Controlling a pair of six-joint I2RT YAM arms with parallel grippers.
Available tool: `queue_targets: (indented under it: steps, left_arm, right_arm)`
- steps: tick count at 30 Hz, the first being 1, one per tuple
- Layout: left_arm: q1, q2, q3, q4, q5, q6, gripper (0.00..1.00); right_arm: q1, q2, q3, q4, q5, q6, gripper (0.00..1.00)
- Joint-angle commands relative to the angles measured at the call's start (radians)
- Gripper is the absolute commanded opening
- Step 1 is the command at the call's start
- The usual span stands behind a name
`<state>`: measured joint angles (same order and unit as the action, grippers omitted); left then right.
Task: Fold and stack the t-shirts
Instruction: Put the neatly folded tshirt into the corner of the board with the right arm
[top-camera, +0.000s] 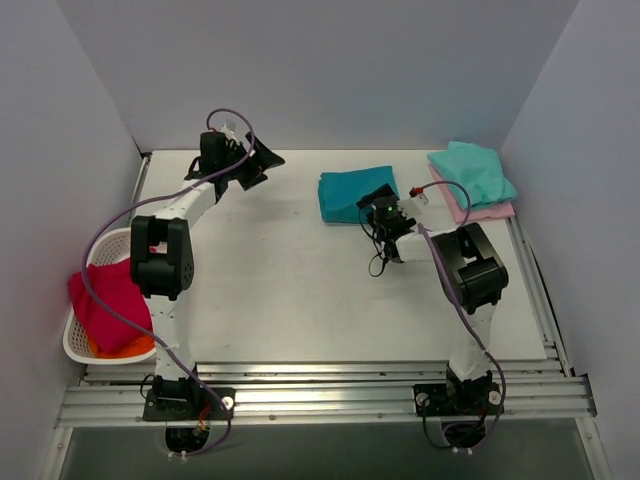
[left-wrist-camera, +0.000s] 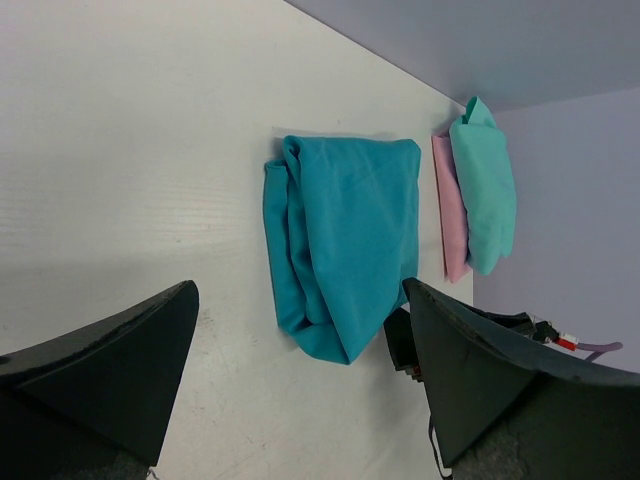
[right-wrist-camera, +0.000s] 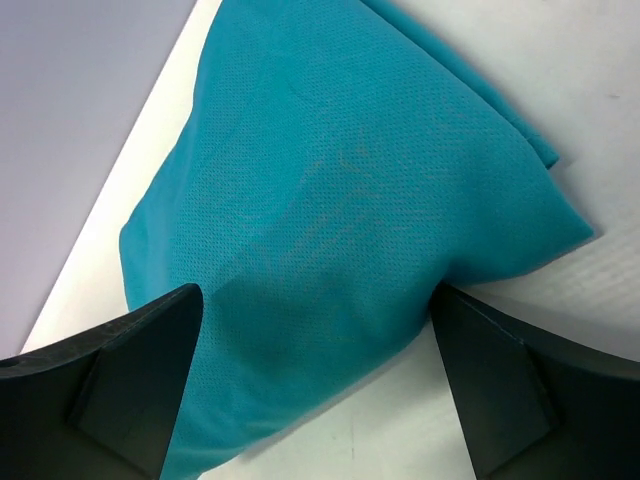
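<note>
A deep teal-blue t-shirt (top-camera: 350, 192) lies folded at the back middle of the table. It also shows in the left wrist view (left-wrist-camera: 345, 235) and fills the right wrist view (right-wrist-camera: 340, 220). A mint-green t-shirt (top-camera: 472, 172) lies folded on top of a pale pink one (top-camera: 487, 211) at the back right; both also show in the left wrist view, mint (left-wrist-camera: 486, 190) and pink (left-wrist-camera: 451, 210). My right gripper (top-camera: 378, 203) is open at the teal shirt's near right edge, its jaws either side of the cloth (right-wrist-camera: 315, 385). My left gripper (top-camera: 256, 166) is open and empty, well left of the teal shirt (left-wrist-camera: 300, 375).
A white lattice basket (top-camera: 108, 245) stands at the left edge, holding a magenta cloth (top-camera: 105, 298) and something orange (top-camera: 135, 347). Grey walls close in the back and both sides. A metal rail (top-camera: 320, 395) runs along the front.
</note>
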<state>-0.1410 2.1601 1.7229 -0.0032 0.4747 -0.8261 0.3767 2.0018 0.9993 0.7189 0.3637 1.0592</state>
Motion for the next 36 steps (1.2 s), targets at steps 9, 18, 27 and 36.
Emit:
queue_targets:
  steps: [9,18,27,36]
  left_arm:
    - [0.037,-0.02,-0.017,0.052,0.03,0.005,0.96]
    - [0.046,-0.037,-0.032,0.066,0.042,-0.004,0.96]
    - [0.049,-0.059,-0.048,0.081,0.062,-0.018,0.97]
    - [0.067,-0.072,-0.074,0.114,0.087,-0.041,0.96]
  right_arm:
    - [-0.036,0.169,0.039,-0.085,-0.089,-0.013,0.0]
    - [-0.078,0.115,0.209,-0.208,-0.078,-0.09,0.0]
    - [-0.147,0.137,0.603,-0.464,-0.042,-0.261,0.0]
    - [-0.223,0.252,0.877,-0.562,-0.051,-0.369,0.0]
